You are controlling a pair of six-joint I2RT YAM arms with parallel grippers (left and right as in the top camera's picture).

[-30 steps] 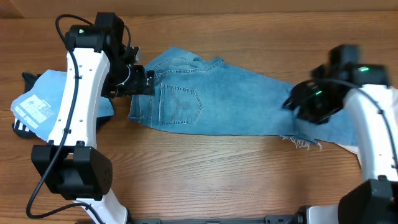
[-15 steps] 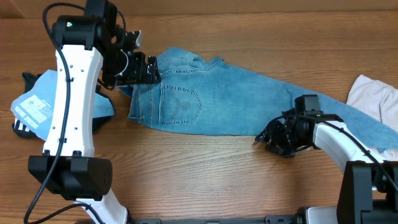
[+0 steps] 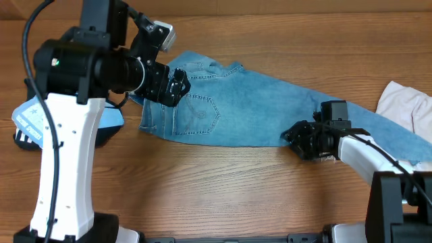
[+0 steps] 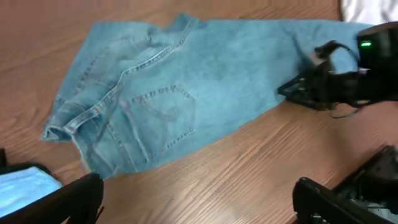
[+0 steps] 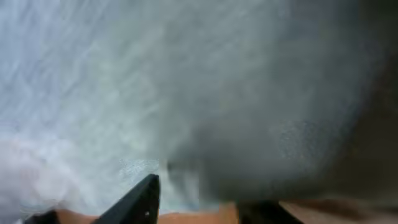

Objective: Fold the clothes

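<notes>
The left pincer has risen wide open off the jeans lying across the middle of the worktop, and the right pincer has come to their 4 o'clock edge, grip unclear, maybe ready to fold.

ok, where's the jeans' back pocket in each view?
Overhead: back pocket left of centre, on the jeans near their waistband end.
Left wrist: back pocket just left of centre, on the lower part of the jeans.
Right wrist: cannot be made out; blurred cloth fills the picture.
Shared landmark: cream cloth, at the right edge overhead and in the top right corner in the left wrist view.
</notes>
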